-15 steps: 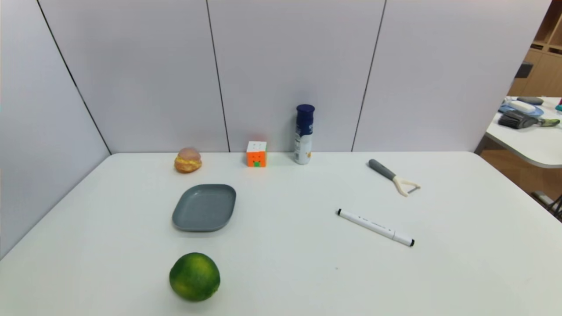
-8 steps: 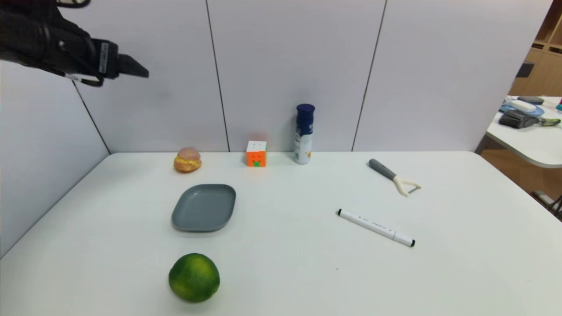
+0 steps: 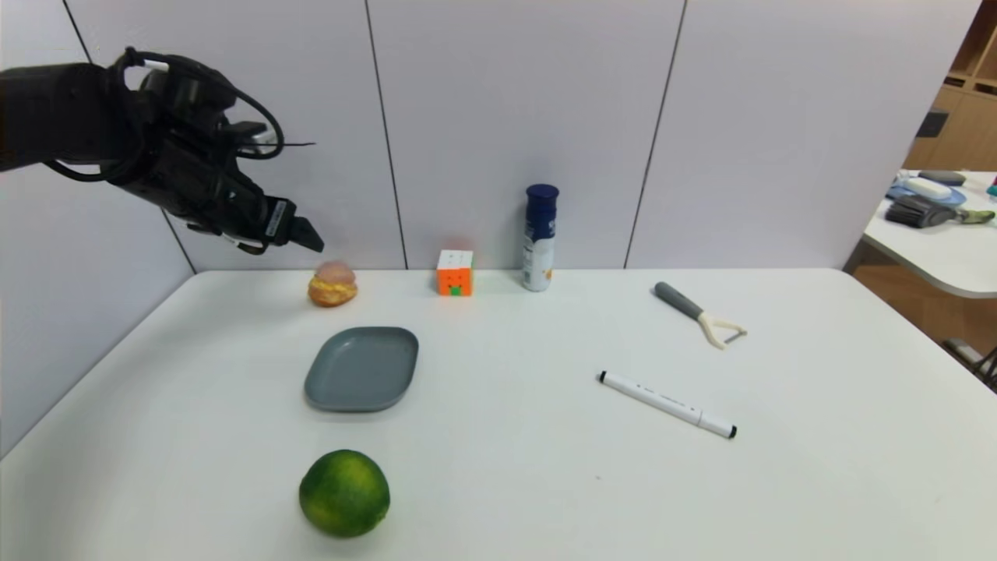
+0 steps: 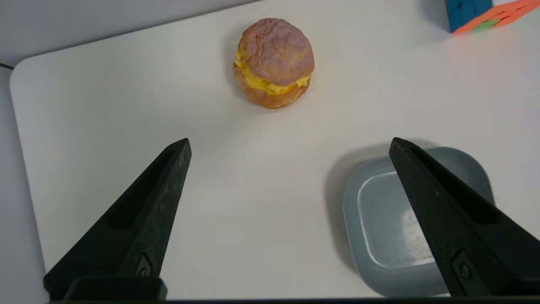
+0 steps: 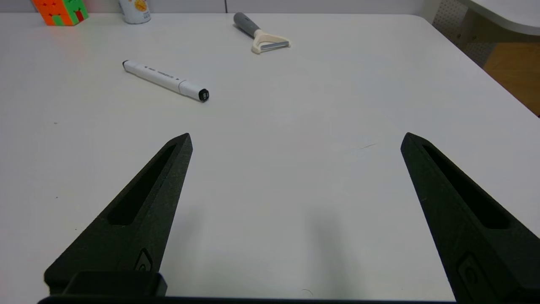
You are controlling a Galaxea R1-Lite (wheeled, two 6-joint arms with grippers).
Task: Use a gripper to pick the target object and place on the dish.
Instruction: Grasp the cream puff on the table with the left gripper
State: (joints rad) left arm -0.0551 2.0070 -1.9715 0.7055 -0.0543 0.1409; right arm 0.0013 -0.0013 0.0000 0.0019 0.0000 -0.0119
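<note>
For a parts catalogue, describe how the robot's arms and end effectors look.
The left arm is black with looped black cables and a pale label near its end effector. Both it and the right end effector have dark, tapering, recessed fingers.

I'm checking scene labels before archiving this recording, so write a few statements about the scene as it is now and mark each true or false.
1. The left gripper is open above the table. True.
2. The cream puff sits on the dish. False: it is on the table, beyond the dish.
3. The green fruit is nearer the robot than the dish. True.
4. The right gripper is closed on the marker. False: it is open and empty, and the marker lies on the table.
5. The bottle stands upright. True.
</note>
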